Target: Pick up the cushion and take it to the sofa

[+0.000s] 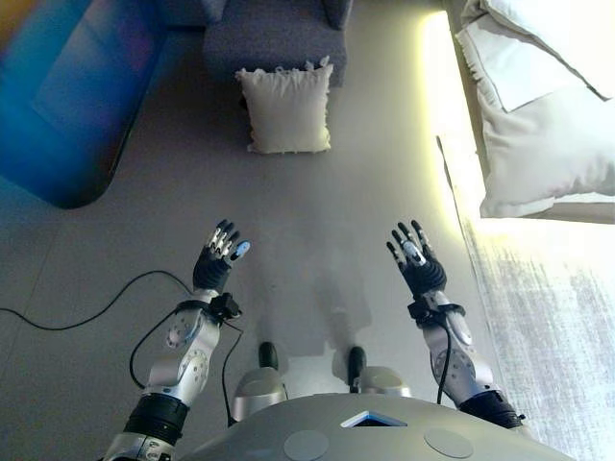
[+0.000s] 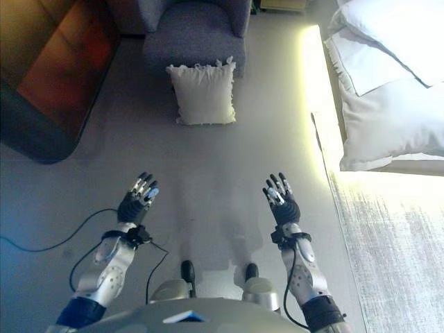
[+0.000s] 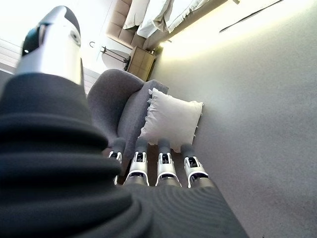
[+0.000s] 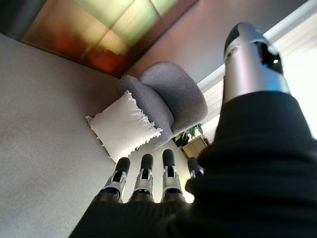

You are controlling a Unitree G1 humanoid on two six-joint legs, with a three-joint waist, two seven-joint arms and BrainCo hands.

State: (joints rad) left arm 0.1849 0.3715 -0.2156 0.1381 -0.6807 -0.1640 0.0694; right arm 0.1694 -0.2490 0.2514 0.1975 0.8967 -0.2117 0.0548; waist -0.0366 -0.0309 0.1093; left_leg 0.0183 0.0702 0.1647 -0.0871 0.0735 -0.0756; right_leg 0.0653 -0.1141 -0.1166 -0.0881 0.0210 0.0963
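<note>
1. Left eye view. The white cushion stands on the floor, propped upright against the front of a grey armchair; leaning there, its whole face is exposed for a two-sided grasp. The left hand and right hand are raised side by side, well apart from the cushion, fingers straight and spread, holding nothing. Bare floor lies between hands and cushion, so the approach path looks unobstructed.

2. Right eye view. Same layout. A bed with white bedding runs along the floor's right edge, a pale rug below it; a dark low piece of furniture occupies the upper left corner. The corridor between them is judged wide enough for walking forward.

3. Left wrist view. Past the released left-hand fingers, the cushion touches the armchair's front, its frilled top corners free. Nothing lies against either side edge.

4. Right wrist view. The right-hand fingers are likewise straight and empty. The cushion rests on the floor against the chair; open floor beside it gives room for a hand at each edge.
</note>
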